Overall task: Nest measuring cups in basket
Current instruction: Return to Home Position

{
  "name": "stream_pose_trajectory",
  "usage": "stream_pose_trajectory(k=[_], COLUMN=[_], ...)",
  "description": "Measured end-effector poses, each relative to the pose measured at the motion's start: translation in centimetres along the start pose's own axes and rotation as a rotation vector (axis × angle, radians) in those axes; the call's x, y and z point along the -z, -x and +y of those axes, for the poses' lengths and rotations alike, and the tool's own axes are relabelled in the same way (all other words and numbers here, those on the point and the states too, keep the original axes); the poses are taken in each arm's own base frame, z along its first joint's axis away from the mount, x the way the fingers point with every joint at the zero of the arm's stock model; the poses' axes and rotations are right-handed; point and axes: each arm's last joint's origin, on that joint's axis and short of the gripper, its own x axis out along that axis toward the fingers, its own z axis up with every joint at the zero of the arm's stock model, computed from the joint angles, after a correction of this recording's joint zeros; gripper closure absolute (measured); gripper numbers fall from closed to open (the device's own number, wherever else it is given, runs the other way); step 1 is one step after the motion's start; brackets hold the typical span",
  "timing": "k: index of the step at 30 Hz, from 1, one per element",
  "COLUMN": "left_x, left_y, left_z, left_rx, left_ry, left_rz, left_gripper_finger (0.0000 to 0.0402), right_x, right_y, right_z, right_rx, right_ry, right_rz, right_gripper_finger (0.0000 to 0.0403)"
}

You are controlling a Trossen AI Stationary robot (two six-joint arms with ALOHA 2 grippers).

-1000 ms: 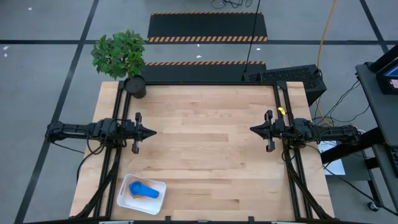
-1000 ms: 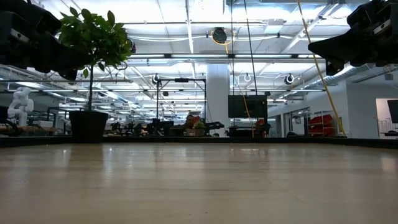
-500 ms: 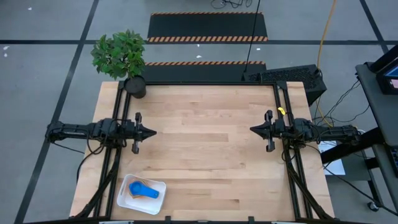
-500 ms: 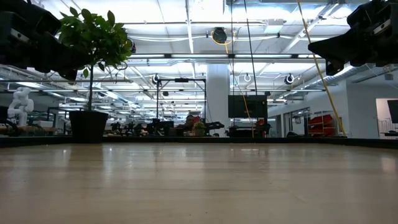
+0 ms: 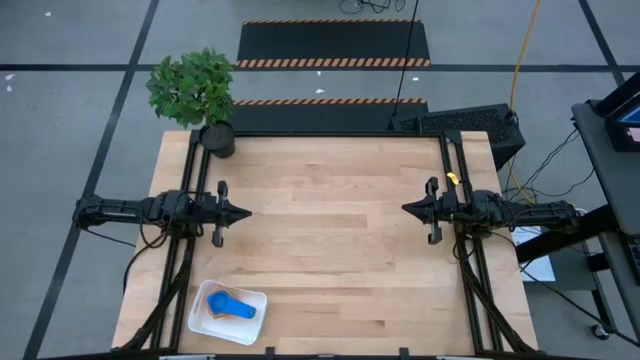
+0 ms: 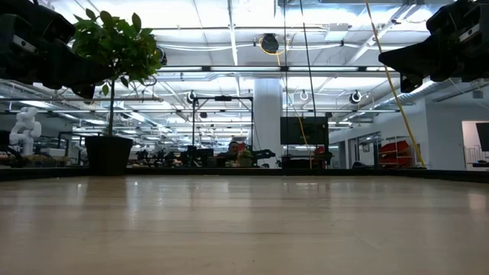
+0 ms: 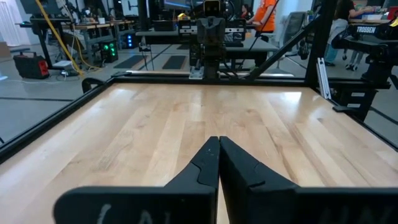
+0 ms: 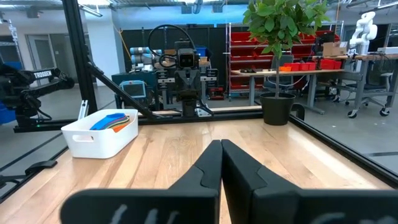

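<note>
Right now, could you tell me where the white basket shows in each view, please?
High view: the basket at the lower left, on the table's corner.
Low view: not in it.
Left wrist view: not in it.
Right wrist view: the basket on the table's far side, well apart from the potted plant.
Shared landmark: the potted plant, in the high, low and right wrist views.

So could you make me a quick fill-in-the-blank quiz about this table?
The top measuring cup in the basket is ____.
The left claw and right claw are both ____, holding nothing.
The plant pot shares the table's ____ side with the basket.
Missing words: blue; shut; left.
</note>
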Motion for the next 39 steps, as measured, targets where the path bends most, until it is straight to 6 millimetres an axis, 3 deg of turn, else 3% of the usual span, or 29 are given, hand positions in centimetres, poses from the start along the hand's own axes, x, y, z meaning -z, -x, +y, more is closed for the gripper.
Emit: stream_pose_trajectory(k=[7,39], left_x=[0.0,-0.01], left_y=[0.0,0.0], left_z=[0.0,0.0], left_rx=[0.0,0.001], left_ry=[0.0,0.0], left_rz=[0.0,-0.001], left_gripper_finger=[0.0372,0.0371], right_x=[0.0,-0.01], right_y=[0.0,0.0], right_z=[0.0,0.0], right_rx=[0.0,0.0], right_ry=[0.0,0.0], right_rz=[0.0,0.0], right_gripper_finger=[0.0403,0.0403])
